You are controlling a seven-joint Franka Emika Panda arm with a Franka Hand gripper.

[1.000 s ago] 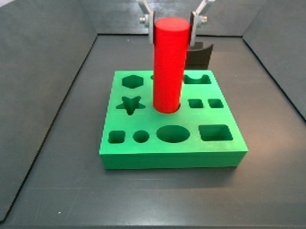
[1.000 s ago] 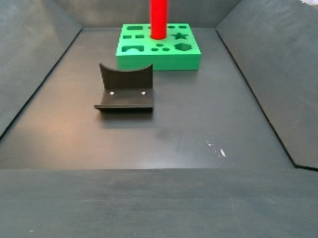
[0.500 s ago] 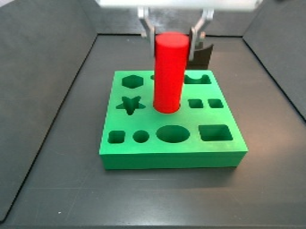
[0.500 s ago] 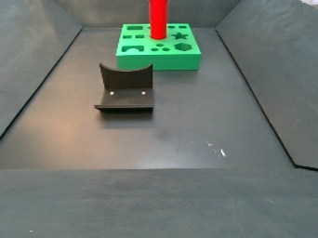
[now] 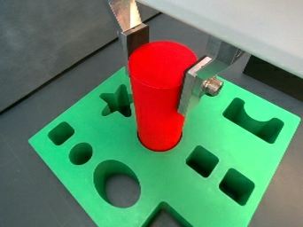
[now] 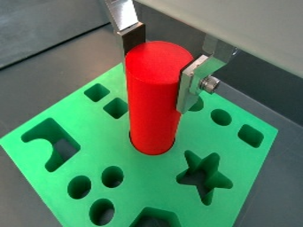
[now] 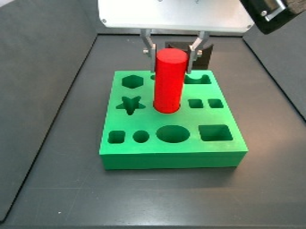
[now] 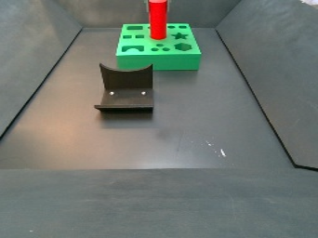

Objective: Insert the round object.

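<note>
The round object, a bright red cylinder (image 7: 170, 85), stands upright in a round hole near the middle of the green block (image 7: 180, 159). Its lower end is sunk in the hole and most of its length stands above the block. My gripper (image 7: 171, 46) is above the block, shut on the cylinder's upper end. In both wrist views the silver fingers (image 5: 193, 84) (image 6: 190, 82) press the sides of the cylinder (image 5: 160, 93) (image 6: 154, 97) just below its flat top. In a side view the cylinder (image 8: 158, 19) rises from the block (image 8: 187, 58) at the far end of the floor.
The green block (image 5: 77, 133) (image 6: 71, 173) has several other shaped holes, among them a star (image 7: 131, 105), a large oval (image 7: 174, 134) and squares. The dark fixture (image 8: 125, 88) stands on the dark floor, apart from the block. Sloped walls ring the floor.
The gripper has moved down with the red cylinder. The cylinder has sunk deeper into the round hole, so less of it stands above the block.
</note>
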